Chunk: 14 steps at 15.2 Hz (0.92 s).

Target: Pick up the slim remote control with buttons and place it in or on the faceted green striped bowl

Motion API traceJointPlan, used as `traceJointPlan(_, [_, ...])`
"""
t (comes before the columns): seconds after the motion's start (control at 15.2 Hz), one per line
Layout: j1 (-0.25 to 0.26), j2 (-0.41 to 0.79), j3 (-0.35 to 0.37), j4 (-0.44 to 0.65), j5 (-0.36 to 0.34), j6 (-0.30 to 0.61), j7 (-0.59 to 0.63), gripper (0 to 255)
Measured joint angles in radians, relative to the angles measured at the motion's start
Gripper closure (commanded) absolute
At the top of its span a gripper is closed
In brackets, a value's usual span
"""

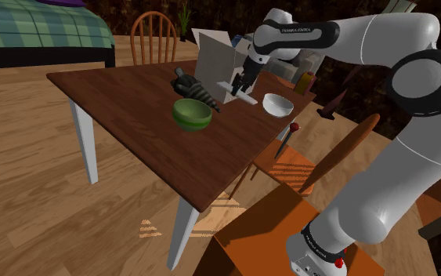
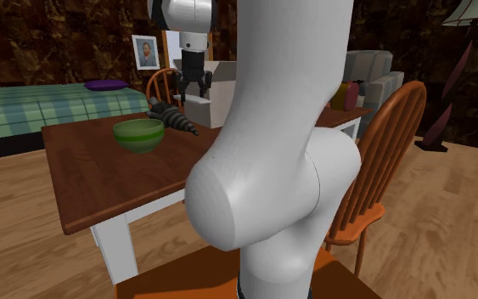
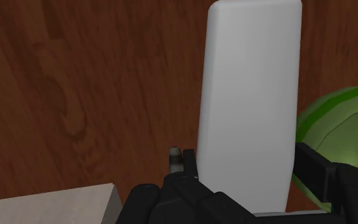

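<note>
Gripper (image 3: 244, 173): clenched on the remote control (image 3: 250, 95), one finger against each long edge near its end.
Remote position: over the wooden table (image 1: 132, 125), apparently lifted clear, beside the green striped bowl (image 1: 192, 114).
Why held so: probably because the narrow width fits the fingers, leaving the long end free to reach over the bowl's rim.
Remote look: slim plain white slab with rounded corners; no buttons visible.

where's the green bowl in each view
Shoulder view: green bowl near the table's middle.
Second exterior view: on the table, in the view's left half.
Wrist view: beside the white remote clasped in the gripper; bowl.
Shared landmark: the brown table.
</note>
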Motion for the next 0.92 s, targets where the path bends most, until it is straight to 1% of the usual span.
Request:
traceJointPlan(0.26, [0.048, 0.025, 0.043, 0.031, -0.01, 0.0, 0.095, 255])
traceJointPlan(0.46, [0.079, 0.057, 0.07, 0.078, -0.015, -0.013, 0.157, 255])
traceJointPlan(0.59, [0.104, 0.067, 0.09, 0.084, -0.023, -0.007, 0.205, 255])
traceJointPlan(0.92, [0.16, 0.138, 0.133, 0.174, -0.034, -0.023, 0.311, 255])
